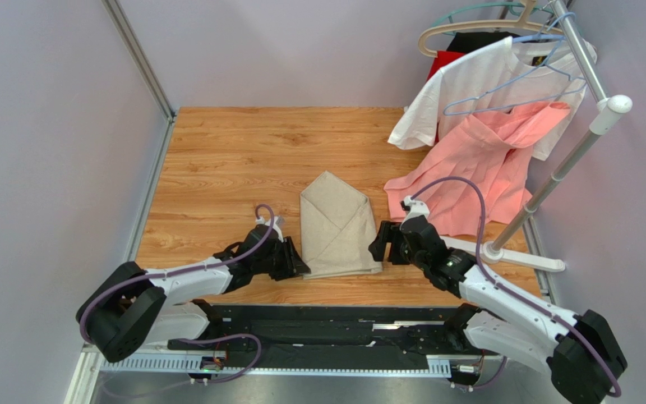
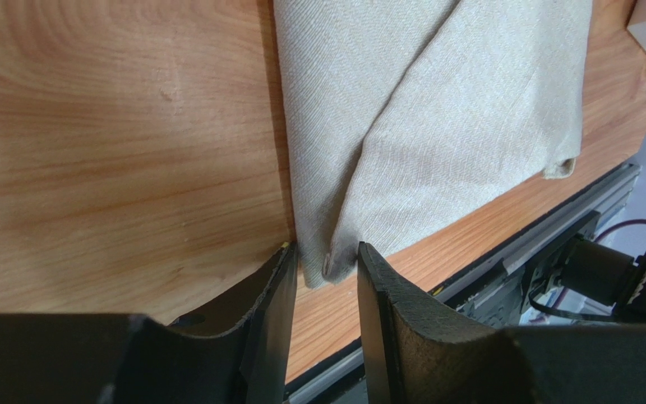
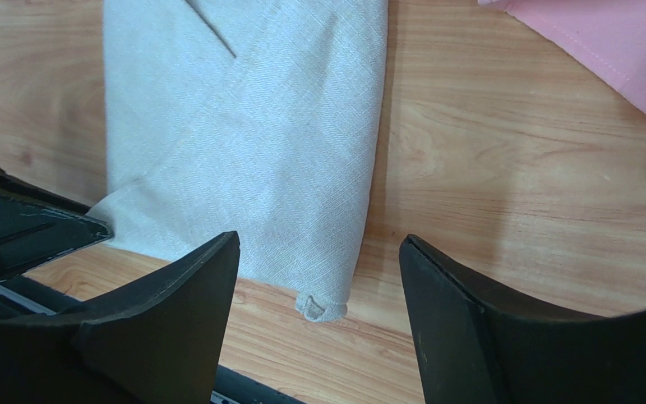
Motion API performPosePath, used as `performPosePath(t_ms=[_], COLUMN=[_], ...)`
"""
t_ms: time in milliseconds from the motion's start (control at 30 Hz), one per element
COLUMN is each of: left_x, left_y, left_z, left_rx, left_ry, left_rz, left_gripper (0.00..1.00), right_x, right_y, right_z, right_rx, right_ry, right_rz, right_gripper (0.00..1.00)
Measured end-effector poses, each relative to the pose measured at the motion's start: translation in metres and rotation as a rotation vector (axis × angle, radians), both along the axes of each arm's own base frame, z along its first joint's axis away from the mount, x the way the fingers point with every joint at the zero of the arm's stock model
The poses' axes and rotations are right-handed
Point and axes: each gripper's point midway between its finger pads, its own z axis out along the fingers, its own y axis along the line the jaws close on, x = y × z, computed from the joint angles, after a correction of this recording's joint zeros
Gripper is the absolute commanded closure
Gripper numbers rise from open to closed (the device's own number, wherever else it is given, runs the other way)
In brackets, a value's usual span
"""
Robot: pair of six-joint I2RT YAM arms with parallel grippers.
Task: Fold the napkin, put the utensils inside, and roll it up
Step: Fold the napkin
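The napkin (image 1: 339, 225) lies folded on the table (image 1: 234, 160) just beyond the two arms, a beige envelope shape with its straight edge nearest the robot and its point away. Only the wrist views show the near corners closely. The left wrist view has the near-left corner poking between two black fingers (image 2: 259, 337), and the right wrist view shows a small frayed loop (image 3: 320, 310) at the near-right corner. The top view alone gives the whole outline, with the left arm (image 1: 191, 278) reaching in from the left and the right arm (image 1: 486, 290) from the right. The left jaws stand narrowly parted around the near-left corner, bare wood showing in the gap; whether they press the cloth I cannot tell. The right jaws stand wide and hold nothing, the near-right corner showing between them, closer to one finger than the other. A black rail (image 1: 326, 332) runs along the table's near edge, and the table is light wood grain. Farther back on the right, a salmon-pink garment (image 1: 478, 160) and a white T-shirt (image 1: 470, 93) hang from a white rack (image 1: 554, 181), the pink cloth's lower edge reaching the table. Pale grey walls (image 1: 48, 126) close the space.
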Motion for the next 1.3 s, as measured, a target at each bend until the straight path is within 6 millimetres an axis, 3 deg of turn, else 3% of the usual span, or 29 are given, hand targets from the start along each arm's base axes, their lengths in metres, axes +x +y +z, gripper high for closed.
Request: performPosePath(t_ms=[233, 567, 767, 1033, 1300], left_x=[0.008, 0.038, 0.051, 0.052, 0.062], left_y=[-0.005, 0.015, 0.015, 0.026, 0.028], left_z=[-0.001, -0.001, -0.001, 0.001, 0.025], left_rx=[-0.018, 0.001, -0.005, 0.016, 0.067], left_ry=[-0.002, -0.017, -0.015, -0.025, -0.116], left_rz=[0.014, 0.069, 0.051, 0.033, -0.048], left_gripper=[0.62, 0.64, 0.63, 0.55, 0.48], right_x=[0.001, -0.004, -0.007, -0.003, -0.007], right_y=[0.000, 0.012, 0.013, 0.018, 0.021], right_z=[-0.031, -0.029, -0.051, -0.052, -0.061], right_rx=[-0.085, -0.008, -0.035, -0.011, 0.016], right_ry=[0.108, 0.116, 0.184, 0.182, 0.215], right_rz=[-0.016, 0.014, 0.010, -0.002, -0.014], right_gripper=[0.29, 0.28, 0.30, 0.49, 0.53])
